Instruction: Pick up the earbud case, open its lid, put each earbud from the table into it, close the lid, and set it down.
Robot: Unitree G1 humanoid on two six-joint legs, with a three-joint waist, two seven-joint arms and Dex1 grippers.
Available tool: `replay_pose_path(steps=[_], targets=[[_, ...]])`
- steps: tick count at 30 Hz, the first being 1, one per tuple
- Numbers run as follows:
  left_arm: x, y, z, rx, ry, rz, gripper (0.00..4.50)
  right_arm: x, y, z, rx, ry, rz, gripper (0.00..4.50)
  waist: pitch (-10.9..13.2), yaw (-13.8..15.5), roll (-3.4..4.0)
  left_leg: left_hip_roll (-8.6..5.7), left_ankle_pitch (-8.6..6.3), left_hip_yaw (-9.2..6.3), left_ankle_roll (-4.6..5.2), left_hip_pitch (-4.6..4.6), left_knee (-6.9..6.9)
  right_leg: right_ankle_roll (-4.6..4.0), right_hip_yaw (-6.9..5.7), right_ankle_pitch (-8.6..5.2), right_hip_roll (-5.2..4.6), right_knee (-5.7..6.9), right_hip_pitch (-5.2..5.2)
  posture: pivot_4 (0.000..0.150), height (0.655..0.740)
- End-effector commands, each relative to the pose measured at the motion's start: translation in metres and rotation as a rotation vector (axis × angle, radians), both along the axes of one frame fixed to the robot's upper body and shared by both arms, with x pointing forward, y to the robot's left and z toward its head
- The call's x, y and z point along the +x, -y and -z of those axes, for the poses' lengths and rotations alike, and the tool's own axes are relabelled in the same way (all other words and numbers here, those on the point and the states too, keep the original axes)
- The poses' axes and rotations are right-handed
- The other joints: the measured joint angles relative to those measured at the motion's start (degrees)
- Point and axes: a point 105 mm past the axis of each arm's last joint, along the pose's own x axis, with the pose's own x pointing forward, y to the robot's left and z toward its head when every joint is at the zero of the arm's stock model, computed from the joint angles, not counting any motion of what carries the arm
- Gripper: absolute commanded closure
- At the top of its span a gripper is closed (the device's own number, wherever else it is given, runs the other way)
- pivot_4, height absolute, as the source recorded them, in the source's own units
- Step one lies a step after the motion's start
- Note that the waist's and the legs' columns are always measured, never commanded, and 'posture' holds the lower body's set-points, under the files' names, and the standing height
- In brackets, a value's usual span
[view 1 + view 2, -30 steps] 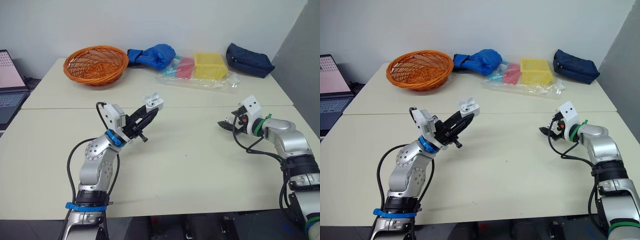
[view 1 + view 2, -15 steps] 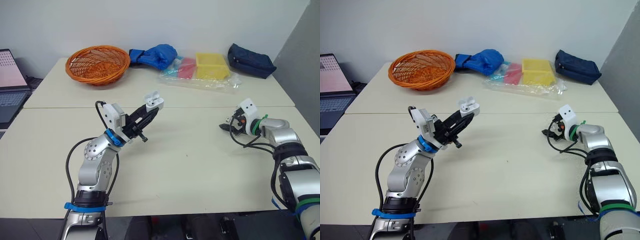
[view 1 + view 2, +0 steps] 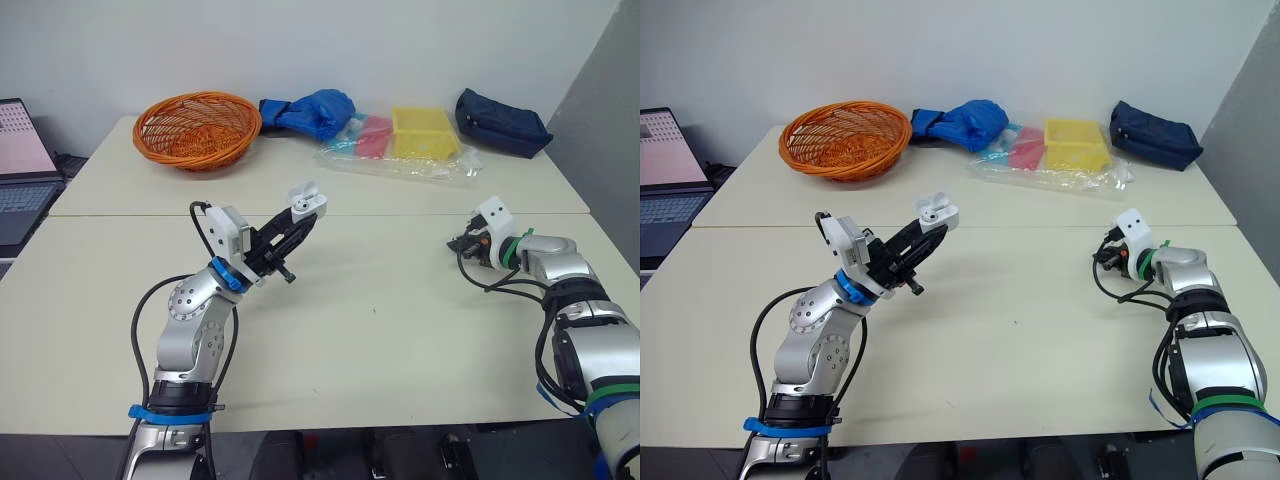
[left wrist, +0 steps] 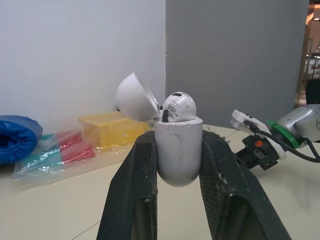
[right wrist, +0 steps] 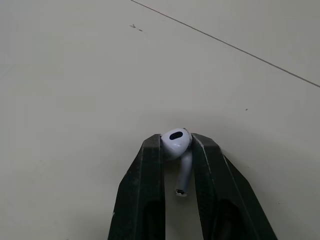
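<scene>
My left gripper is raised over the middle left of the table, shut on the white earbud case. The case stands upright between the fingers with its lid flipped open, and one earbud sits in it. Low at the table's right side, my right gripper is shut on the second white earbud, its head pinched between the fingertips and its stem pointing back along the fingers, just above the tabletop.
Along the far edge stand an orange wicker basket, a blue cloth bundle, a clear bag holding a yellow box and a dark blue pouch. A laptop sits off the left side.
My right gripper has closed on the earbud on the table; it stood open before. The right arm has lowered slightly toward the table. The left arm holds the case still.
</scene>
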Motion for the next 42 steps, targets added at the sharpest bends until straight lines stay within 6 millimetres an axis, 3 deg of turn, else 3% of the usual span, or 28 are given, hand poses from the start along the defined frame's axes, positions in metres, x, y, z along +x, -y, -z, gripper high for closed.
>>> replay_pose_path(steps=[1, 4, 8, 12, 15, 22, 32, 38, 42], targets=[[-0.004, 0.001, -0.014, -0.011, 0.054, 0.009, 3.75, -0.003, 0.008, -0.004, -0.007, -0.006, -0.005, 4.09, 0.0, 0.0, 0.0, 0.0, 0.0, 0.0, 0.0, 0.0, 0.0, 0.0, 0.0, 0.0, 0.0, 0.0, 0.0, 0.15, 0.74], [-0.005, 0.0, -0.013, -0.012, 0.053, 0.007, 3.75, -0.013, 0.009, -0.007, 0.008, -0.038, -0.081, 4.09, 0.0, 0.1, 0.0, 0.0, 0.0, -0.01, 0.0, -0.01, 0.0, 0.0, 0.0, 0.0, 0.0, -0.01, 0.0, 0.15, 0.74], [-0.007, -0.002, -0.01, -0.013, 0.046, -0.003, 3.75, -0.052, 0.014, -0.011, -0.063, -0.111, -0.263, 4.09, 0.0, 0.5, 0.04, -0.02, 0.0, -0.07, 0.0, -0.08, -0.06, 0.02, -0.02, -0.03, -0.05, -0.08, 0.0, 0.15, 0.74], [-0.013, -0.001, -0.001, -0.027, 0.025, -0.009, 3.75, -0.124, 0.057, -0.013, -0.331, -0.286, -0.386, 4.09, 0.0, 1.3, 0.28, -0.1, -0.04, -0.1, 0.04, -0.09, -0.13, 0.1, -0.04, -0.17, -0.23, -0.13, 0.02, 0.15, 0.74], [-0.014, 0.002, 0.002, -0.041, 0.016, -0.011, 3.75, -0.153, 0.078, -0.012, -0.492, -0.388, -0.446, 4.09, 0.0, 1.4, 0.3, -0.19, -0.06, -0.04, 0.06, -0.01, -0.1, 0.15, -0.08, -0.21, -0.27, -0.18, 0.08, 0.15, 0.74], [-0.013, 0.004, 0.003, -0.043, 0.011, -0.005, 3.75, -0.156, 0.115, -0.004, -0.726, -0.455, -0.411, 4.09, 0.1, -0.5, 0.21, -0.21, -0.02, 0.12, 0.1, 0.47, 0.09, -0.17, 0.09, -0.08, -0.25, 0.0, 0.26, 0.15, 0.74], [-0.015, 0.007, 0.003, -0.043, 0.008, 0.005, 3.75, -0.153, 0.116, 0.008, -0.685, -0.441, -0.391, 4.09, 0.1, -0.5, 0.09, -0.24, -0.01, 0.15, 0.12, 0.79, 0.05, -0.16, 0.14, -0.09, -0.28, -0.22, 0.74, 0.15, 0.74], [-0.016, 0.007, 0.003, -0.041, 0.006, 0.008, 3.75, -0.154, 0.119, 0.008, -0.672, -0.442, -0.374, 2.05, 0.1, -0.4, 0.06, -0.22, -0.01, 0.11, 0.12, 0.88, 0.06, -0.18, 0.09, -0.1, -0.28, -0.2, 0.82, 0.15, 0.74], [-0.016, 0.007, 0.004, -0.035, 0.004, 0.012, 3.75, -0.158, 0.122, 0.009, -0.687, -0.46, -0.389, 2.05, 0.1, -0.3, 0.05, -0.19, -0.02, 0.08, 0.12, 0.87, -0.01, -0.19, 0.04, -0.12, -0.26, -0.21, 0.82, 0.15, 0.74]])
